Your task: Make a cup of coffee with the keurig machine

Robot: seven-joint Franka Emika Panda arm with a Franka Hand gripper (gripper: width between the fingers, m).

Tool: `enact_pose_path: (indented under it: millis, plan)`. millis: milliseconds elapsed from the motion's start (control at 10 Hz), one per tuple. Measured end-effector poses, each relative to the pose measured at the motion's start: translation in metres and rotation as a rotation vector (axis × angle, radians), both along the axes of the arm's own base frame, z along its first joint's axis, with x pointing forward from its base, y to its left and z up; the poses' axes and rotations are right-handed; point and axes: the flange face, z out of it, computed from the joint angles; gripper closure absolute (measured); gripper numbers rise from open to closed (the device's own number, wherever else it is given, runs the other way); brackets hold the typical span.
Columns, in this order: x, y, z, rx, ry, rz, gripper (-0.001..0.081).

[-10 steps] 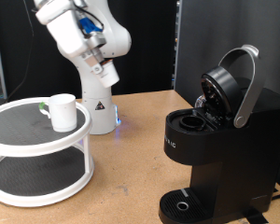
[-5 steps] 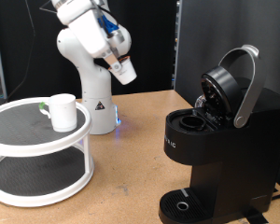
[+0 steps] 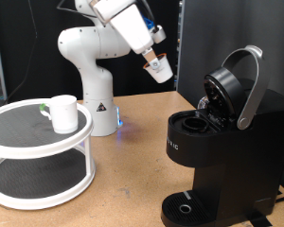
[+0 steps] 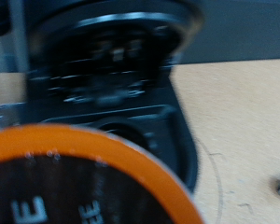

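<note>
My gripper (image 3: 155,60) is high in the air, to the exterior view's left of the keurig machine (image 3: 218,151), and is shut on a small white coffee pod (image 3: 161,68) with an orange rim. The black machine stands at the exterior view's right with its silver-handled lid (image 3: 239,87) raised and its pod chamber (image 3: 192,123) open. In the wrist view the pod's orange rim and dark top (image 4: 75,182) fill the foreground, with the open chamber (image 4: 131,131) behind. The white mug (image 3: 63,112) sits on the rack's top tier, far from the gripper.
A white two-tier round rack (image 3: 38,156) stands at the exterior view's left on the wooden table (image 3: 133,189). The arm's white base (image 3: 97,104) stands behind it. A dark panel (image 3: 265,47) backs the machine. The machine's round drip base (image 3: 185,208) has nothing on it.
The arm has swung from above its own base towards the exterior view's right, carrying the pod close to the machine's raised lid. The mug and the machine have not moved.
</note>
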Motion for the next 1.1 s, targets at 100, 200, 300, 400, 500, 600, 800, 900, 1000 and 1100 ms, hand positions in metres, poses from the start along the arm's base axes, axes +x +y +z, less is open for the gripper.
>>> enact_pose_path:
  millis: [100, 200, 300, 400, 500, 600, 800, 900, 1000, 1100]
  plan:
    - [0.007, 0.009, 0.0, -0.011, -0.003, -0.038, 0.0369]
    - [0.006, 0.007, -0.002, -0.008, 0.003, -0.026, 0.0369]
    - [0.002, 0.007, -0.005, -0.009, 0.015, 0.042, 0.0369]
    - [0.0, 0.007, -0.006, -0.003, 0.028, 0.102, 0.0369]
    - [0.003, 0.008, -0.006, -0.002, 0.034, 0.129, 0.0369]
    - [0.008, 0.009, -0.004, -0.006, 0.035, 0.142, 0.0369]
    - [0.021, 0.011, 0.0, -0.014, 0.039, 0.167, 0.0369]
    - [0.027, 0.012, 0.002, -0.014, 0.042, 0.183, 0.0369]
    - [0.032, 0.011, 0.004, -0.016, 0.039, 0.193, 0.0369]
    - [0.036, 0.01, 0.004, -0.018, 0.037, 0.193, 0.0369]
